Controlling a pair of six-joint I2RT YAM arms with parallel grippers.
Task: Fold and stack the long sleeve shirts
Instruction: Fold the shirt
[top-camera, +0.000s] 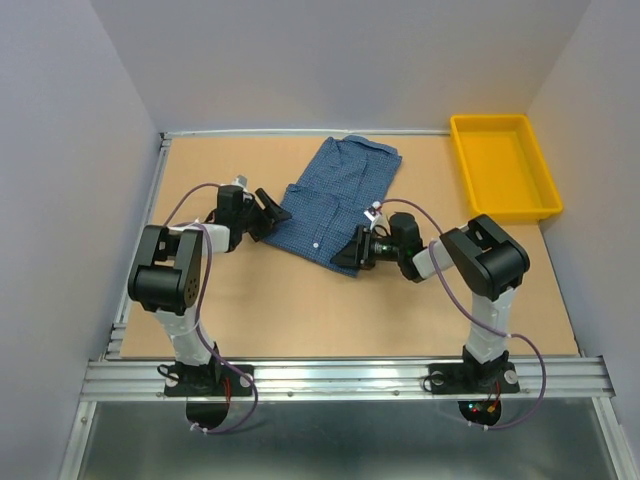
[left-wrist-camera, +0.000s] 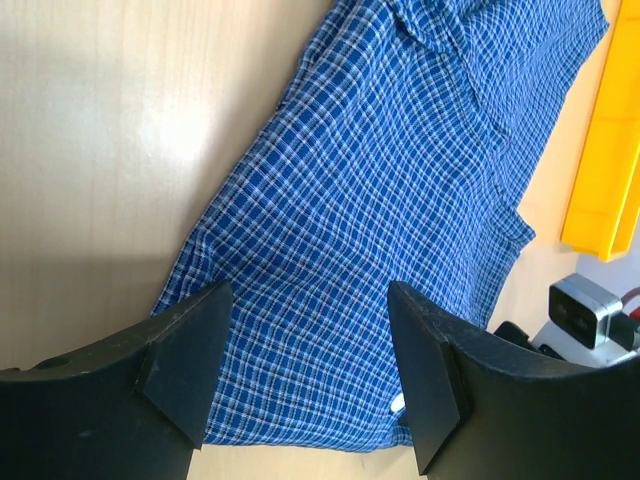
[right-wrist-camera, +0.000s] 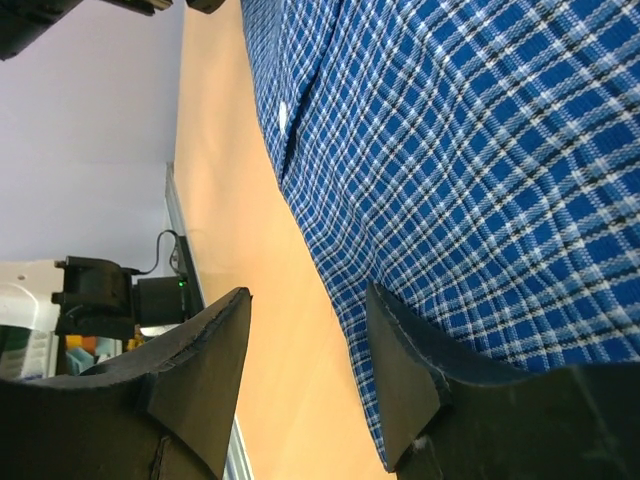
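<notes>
1. Holds the left hand (top-camera: 268, 212), black and two-fingered, low at the left edge of the blue check button-up long sleeve shirt (top-camera: 338, 195), jaws apart and clamped on nothing.
2. Shows, in the left wrist view, both black fingers (left-wrist-camera: 185, 360) spread wide above the checked cloth, with the cloth lying flat on the worktop between them.
3. Holds the right hand (top-camera: 347, 255), likewise black and two-fingered, low at the shirt's near edge, jaws apart and gripping nothing.
4. Shows, in the right wrist view, one finger over the shirt's hem and the other over the bare tan wooden worktop (right-wrist-camera: 220, 220), with the hem's edge running between the two.
5. Finds the shirt partly folded at the far middle of the worktop, collar toward the back wall, with a small white button (right-wrist-camera: 283, 115) near its front edge.
6. Leaves a yellow rectangular plastic tray (top-camera: 490, 119) at the far right corner, just beside the shirt but not touching it.
</notes>
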